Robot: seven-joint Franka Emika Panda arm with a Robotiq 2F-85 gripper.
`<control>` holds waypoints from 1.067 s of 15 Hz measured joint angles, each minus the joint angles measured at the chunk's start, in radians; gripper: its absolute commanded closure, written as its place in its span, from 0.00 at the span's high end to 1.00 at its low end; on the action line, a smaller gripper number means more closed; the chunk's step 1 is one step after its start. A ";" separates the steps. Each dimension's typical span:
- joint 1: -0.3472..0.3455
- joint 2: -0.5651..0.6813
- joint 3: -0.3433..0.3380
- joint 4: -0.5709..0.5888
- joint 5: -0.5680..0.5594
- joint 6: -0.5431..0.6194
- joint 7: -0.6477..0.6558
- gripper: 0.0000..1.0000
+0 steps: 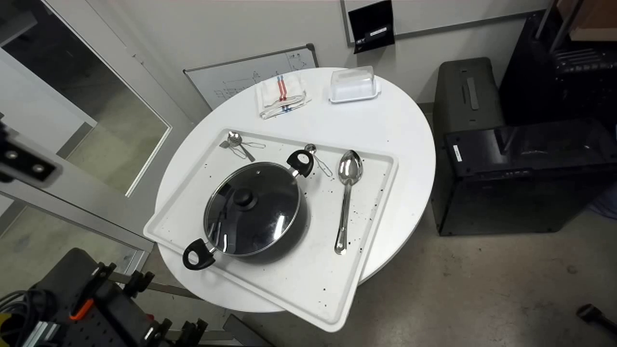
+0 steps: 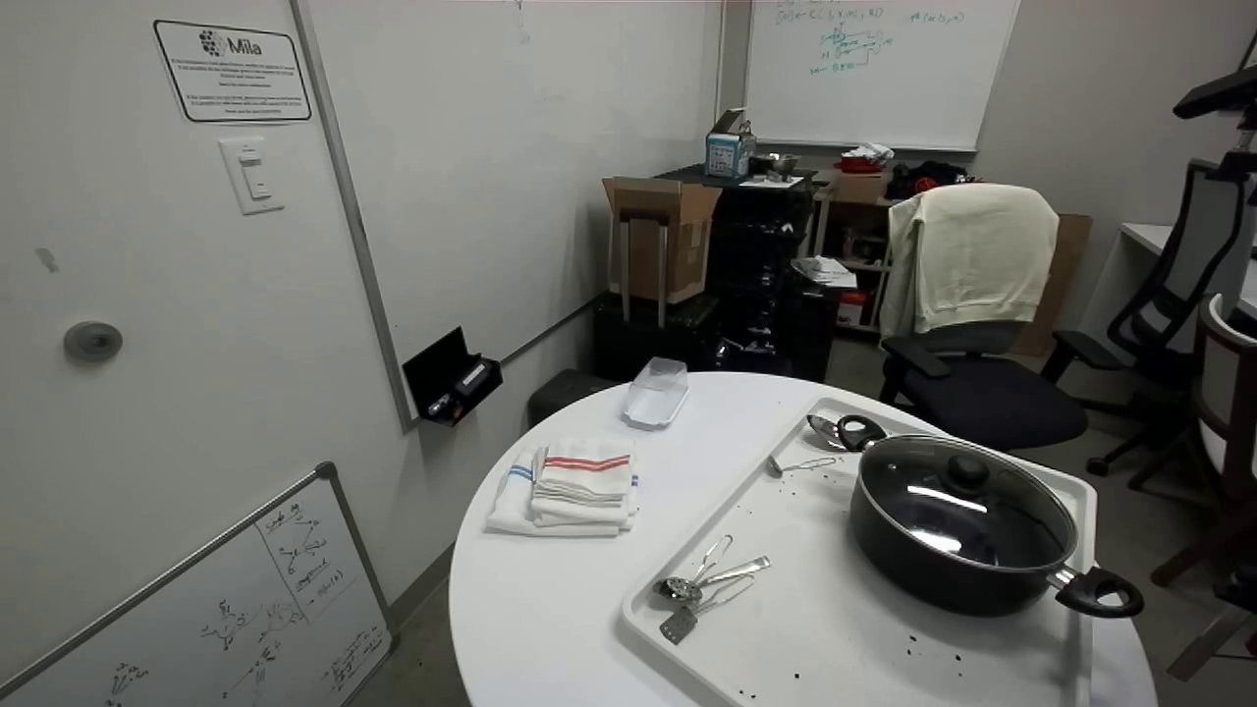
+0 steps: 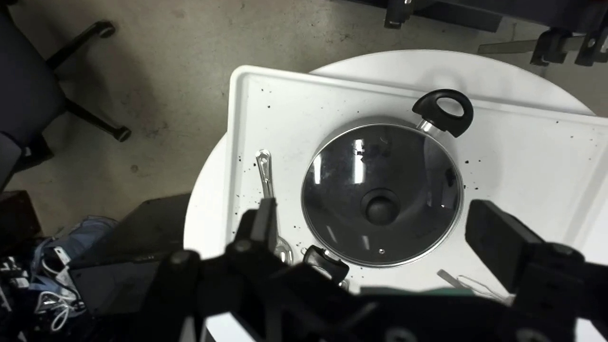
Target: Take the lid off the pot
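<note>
By one edge of the round white tabletop (image 1: 415,144) we have room; toward the opposite, the round glass lid (image 1: 264,214) sits knob (image 1: 243,196) up on the round black pot (image 2: 943,579), long axis pointing edgeward. Our black gripper (image 3: 371,208) gapes wide.

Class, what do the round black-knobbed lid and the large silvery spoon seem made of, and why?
Round see-through lid: probably glossy glass, perhaps plastic; sharp light reflections cross it. Large silvery spoon: likely polished metal, given its bright highlights.

glass lid (image 1: 260,217) on black pot (image 1: 293,237) atop a white tray (image 1: 299,284)
</note>
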 measured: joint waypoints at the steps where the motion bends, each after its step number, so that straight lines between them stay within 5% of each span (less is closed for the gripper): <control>1: 0.016 0.033 -0.005 0.002 0.007 0.032 -0.016 1.00; 9: 0.106 0.336 -0.021 0.041 0.128 0.268 -0.188 1.00; 16: 0.113 0.602 0.041 0.096 0.134 0.424 -0.229 1.00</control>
